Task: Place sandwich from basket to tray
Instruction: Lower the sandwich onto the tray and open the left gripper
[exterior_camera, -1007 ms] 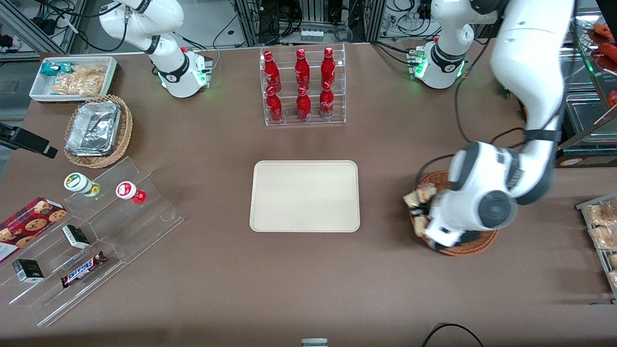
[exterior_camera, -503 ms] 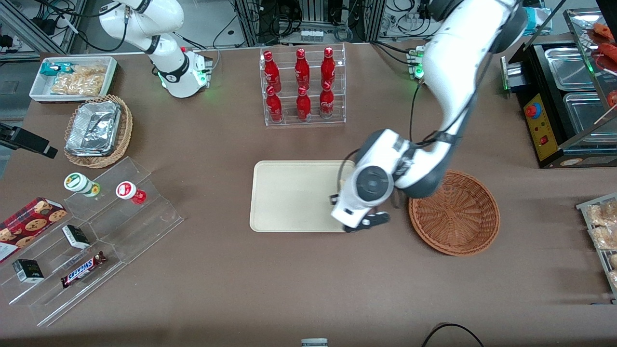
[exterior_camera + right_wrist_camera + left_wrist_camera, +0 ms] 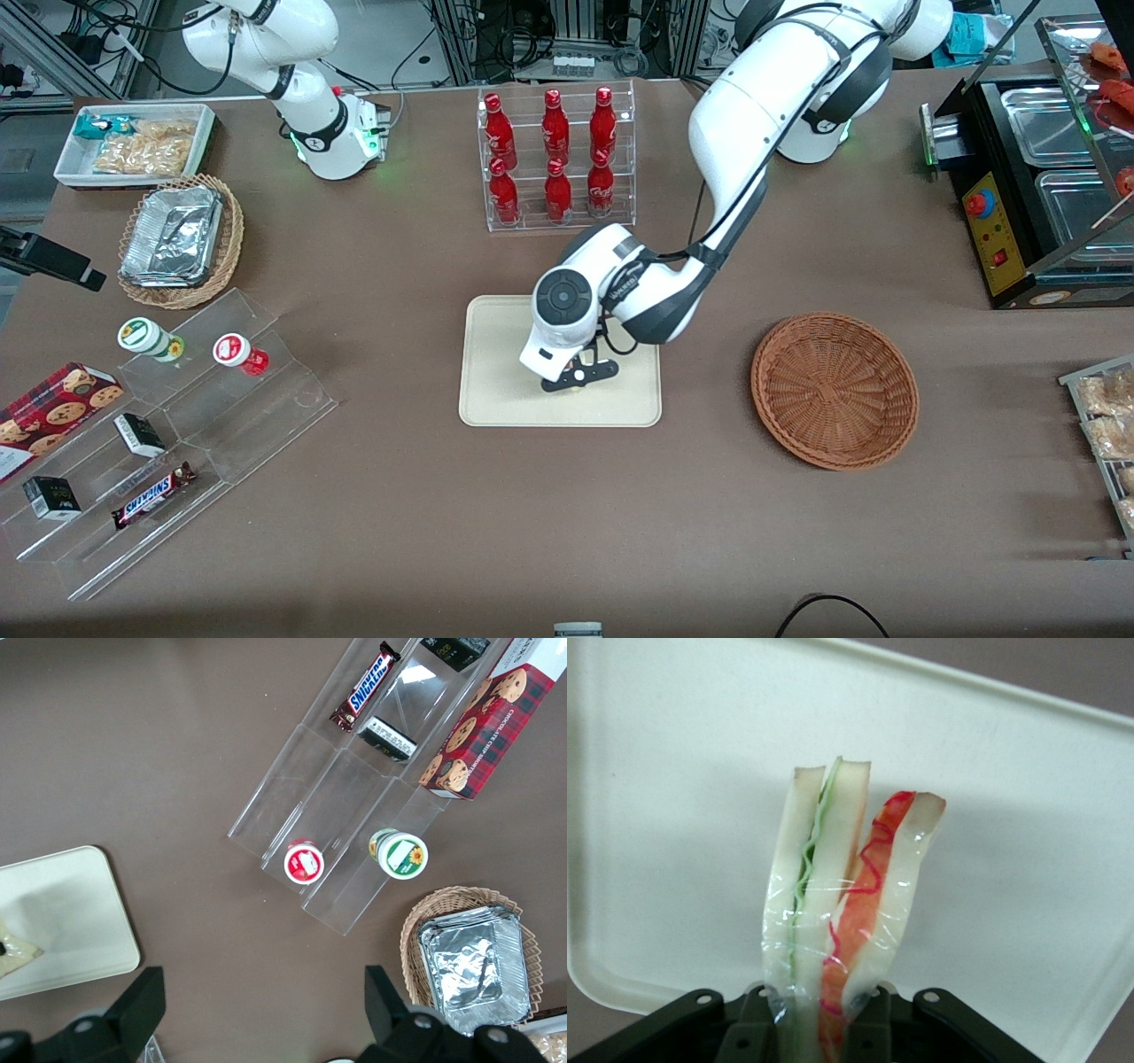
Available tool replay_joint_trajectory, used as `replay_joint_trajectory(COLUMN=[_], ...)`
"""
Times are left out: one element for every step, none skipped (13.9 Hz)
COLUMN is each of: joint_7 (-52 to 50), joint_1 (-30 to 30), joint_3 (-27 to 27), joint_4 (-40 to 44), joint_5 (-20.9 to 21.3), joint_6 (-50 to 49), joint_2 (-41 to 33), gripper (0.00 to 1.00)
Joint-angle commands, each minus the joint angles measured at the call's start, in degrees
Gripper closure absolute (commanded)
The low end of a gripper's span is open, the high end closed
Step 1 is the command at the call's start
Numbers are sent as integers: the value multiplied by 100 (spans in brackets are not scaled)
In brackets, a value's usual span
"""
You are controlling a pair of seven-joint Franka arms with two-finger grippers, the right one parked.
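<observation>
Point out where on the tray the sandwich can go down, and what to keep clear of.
The tray shows nothing on it. The gripper holds the sandwich over its part nearer the front camera; bare cream surface surrounds the sandwich out to the rim. Crowding lies off the tray: the bottle rack farther from that camera, the basket beside it.

Even, bright overhead light gives soft shadows under the arm and the gripper (image 3: 578,379) on the tray (image 3: 496,390), the wrapped sandwich (image 3: 842,921) shows faint glare, and the close wrist view looks pale and slightly soft.
</observation>
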Motion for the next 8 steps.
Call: replay_joint_trajectory(joint_7=[-258, -346, -469, -505, -505, -505, -496, -496], joint_1=[-120, -129, -129, -129, -120, -111, -111, -111], joint_3=[67, 67, 67, 67, 67, 75, 145, 302], joint_4=[219, 219, 211, 202, 202, 219, 228, 228], joint_5=[199, 278, 314, 332, 375, 402, 428, 515], joint_6=[206, 347, 426, 427, 427, 427, 427, 410], joint_2=[275, 311, 320, 320, 311, 294, 268, 180], gripper=[77, 63, 34, 9, 0, 0, 0, 0])
